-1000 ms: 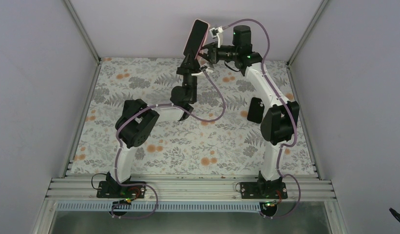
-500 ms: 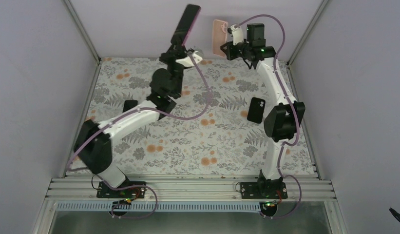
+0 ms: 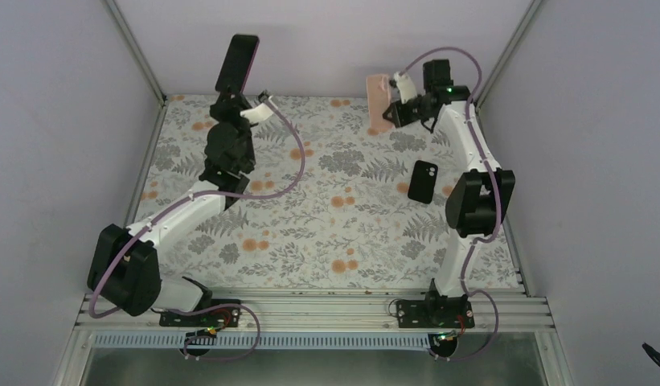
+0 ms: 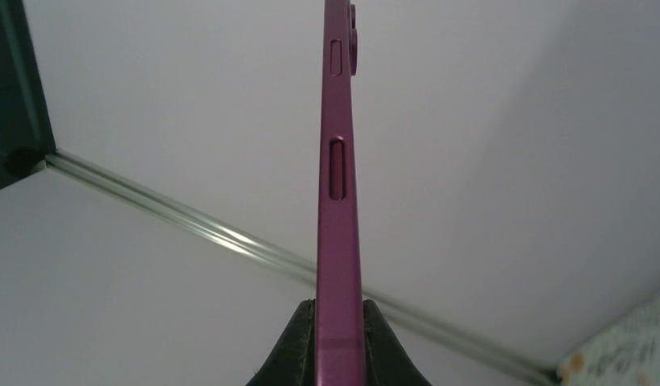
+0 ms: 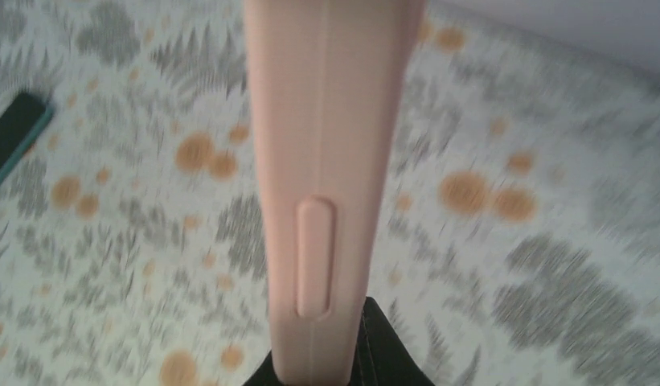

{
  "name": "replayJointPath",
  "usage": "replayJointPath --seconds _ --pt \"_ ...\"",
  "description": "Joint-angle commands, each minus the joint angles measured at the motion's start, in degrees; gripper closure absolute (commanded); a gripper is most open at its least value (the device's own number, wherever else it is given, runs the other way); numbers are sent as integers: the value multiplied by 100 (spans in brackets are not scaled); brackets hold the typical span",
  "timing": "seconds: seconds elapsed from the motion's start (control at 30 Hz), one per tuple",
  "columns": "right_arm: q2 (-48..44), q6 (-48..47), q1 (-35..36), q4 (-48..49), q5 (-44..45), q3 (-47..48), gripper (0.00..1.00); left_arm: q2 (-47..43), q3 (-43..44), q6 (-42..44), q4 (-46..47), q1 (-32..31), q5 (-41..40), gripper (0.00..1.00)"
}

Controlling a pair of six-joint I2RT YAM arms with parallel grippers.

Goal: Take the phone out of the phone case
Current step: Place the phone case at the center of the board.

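Left gripper [image 3: 231, 100]: raised over the far-left part of the table [image 3: 326, 233], pinching the lower end of the phone.
Phone [image 3: 237, 63]: held aloft in front of the back wall [image 3: 310, 40], standing nearly on end with its top leaning slightly right; a glossy black face shows in the top view.
Phone, left wrist view: seen edge-on as a thin magenta band with two side buttons, a black finger [image 4: 298, 358] pressed against each face at the bottom.
Right gripper [image 3: 393, 112]: raised over the far-right part of the table, closed on the case.
Case [image 3: 378, 103]: salmon pink, held on end, its long side running toward the back wall; well apart from the phone.
Case, right wrist view: seen edge-on with one raised button bump, above the flower-and-fern tabletop; this view is blurred.
Second case [image 3: 424, 181]: black, lying flat on the right part of the table, nearer than the pink case and beside the right arm, touched by neither gripper.
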Motion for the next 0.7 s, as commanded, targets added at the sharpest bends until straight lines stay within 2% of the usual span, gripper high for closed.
replayJointPath --seconds 0.0,0.1,0.23,0.3,0.5,0.67 --pt "-574 -308 -17 -124 -461 -1281 97 -317 -800 1184 1395 -12 -178 98" --pt "-609 -231 -76 21 -781 -1867 97 -155 -1290 1266 1722 -18 -226 98" --pt "-168 -276 -144 -258 -1276 -2100 97 175 -1366 512 586 -47 -459 98" --pt "35 -324 -158 -334 -1379 -2190 97 360 -1503 311 368 -48 -479 98" --pt "189 -265 -218 -22 -1289 -2530 97 1070 -2014 406 1022 -47 -617 98" --pt "604 -287 -312 -323 -1493 -2398 97 1615 -2309 380 1471 -55 -612 98"
